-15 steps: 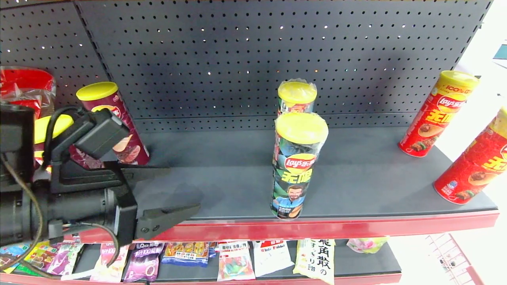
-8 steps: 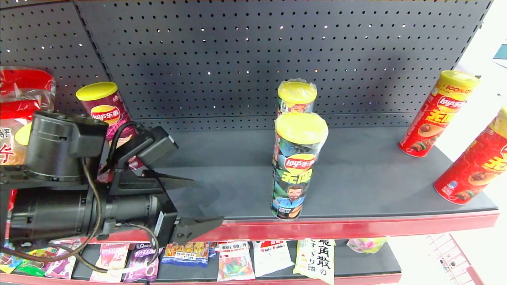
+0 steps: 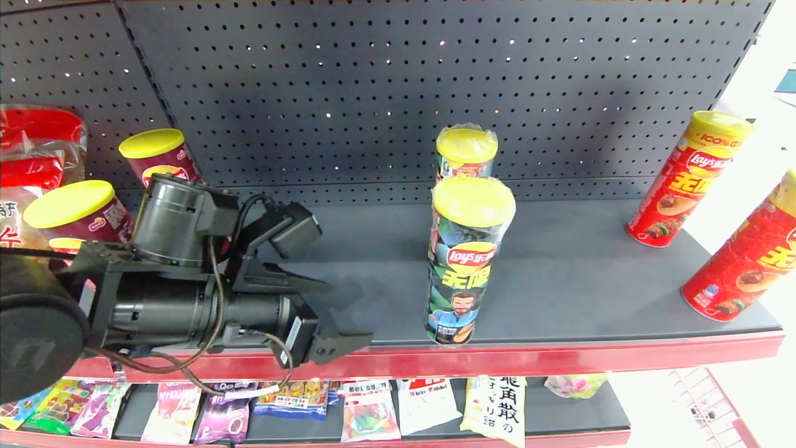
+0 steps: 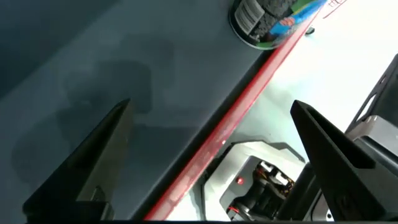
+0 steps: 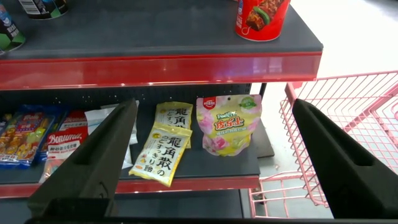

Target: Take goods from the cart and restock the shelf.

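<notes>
Dark shelf (image 3: pixel 591 280): chip cans (image 3: pixel 469 249) upright, labels outward for display; left gripper (image 3: pixel 348 313) at near edge, fingers (image 3: pixel 342 342) apart, empty, likely between loads

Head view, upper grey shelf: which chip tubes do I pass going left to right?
Near maroon yellow-lidded tube → rear maroon yellow-lidded tube → front green-and-black yellow-lidded tube → rear red yellow-lidded tube → near red tube at the picture's edge.
</notes>
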### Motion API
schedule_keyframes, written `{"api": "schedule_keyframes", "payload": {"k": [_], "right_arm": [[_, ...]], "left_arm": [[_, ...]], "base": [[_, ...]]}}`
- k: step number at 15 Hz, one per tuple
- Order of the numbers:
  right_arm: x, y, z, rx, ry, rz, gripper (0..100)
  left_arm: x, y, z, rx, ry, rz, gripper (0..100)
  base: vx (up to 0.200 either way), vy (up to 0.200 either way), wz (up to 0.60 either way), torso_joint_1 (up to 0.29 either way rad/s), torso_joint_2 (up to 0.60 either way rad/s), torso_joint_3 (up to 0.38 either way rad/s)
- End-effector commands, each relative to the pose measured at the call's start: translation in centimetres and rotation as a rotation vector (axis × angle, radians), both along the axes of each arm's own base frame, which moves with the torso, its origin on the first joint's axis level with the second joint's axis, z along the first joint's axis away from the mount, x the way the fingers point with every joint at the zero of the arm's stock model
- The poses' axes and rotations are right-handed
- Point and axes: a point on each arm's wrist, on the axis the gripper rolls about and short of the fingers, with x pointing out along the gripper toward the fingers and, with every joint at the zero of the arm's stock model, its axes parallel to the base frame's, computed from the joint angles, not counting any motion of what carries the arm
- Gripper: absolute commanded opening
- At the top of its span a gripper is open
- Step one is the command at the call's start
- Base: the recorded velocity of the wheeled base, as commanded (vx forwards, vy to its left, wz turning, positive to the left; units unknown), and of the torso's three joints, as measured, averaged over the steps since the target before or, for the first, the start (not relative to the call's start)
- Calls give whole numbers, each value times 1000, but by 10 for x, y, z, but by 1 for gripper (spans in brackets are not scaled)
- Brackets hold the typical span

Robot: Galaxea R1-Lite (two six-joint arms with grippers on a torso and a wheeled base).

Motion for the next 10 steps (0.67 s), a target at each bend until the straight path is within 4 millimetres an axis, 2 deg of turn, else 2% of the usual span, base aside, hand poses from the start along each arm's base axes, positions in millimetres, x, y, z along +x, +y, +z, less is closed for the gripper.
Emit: {"api": "schedule_keyframes", "payload": {"k": [1,3,4,6,10], "right_arm": [[0,0,0,0,-1,0,100],[0,0,0,0,-1,0,100],[0,0,0,0,-1,-1,100],[0,0,0,0,-1,0,100],[0,0,0,0,-1,-1,100]], "left_arm": [[10,-11,-8,16,19,-13,100],[12,-15,-9,21,16,-14,100],[19,-27,-15,24,-32,-8,100],[24,-33,-19,17,-66,-5,100],[27,-36,-24,42,-74,-12,100]], "base": [[0,0,0,0,0,0],[0,0,0,0,0,0],[0,0,0,0,0,0],[0,0,0,0,0,0],[0,0,0,0,0,0]]}}
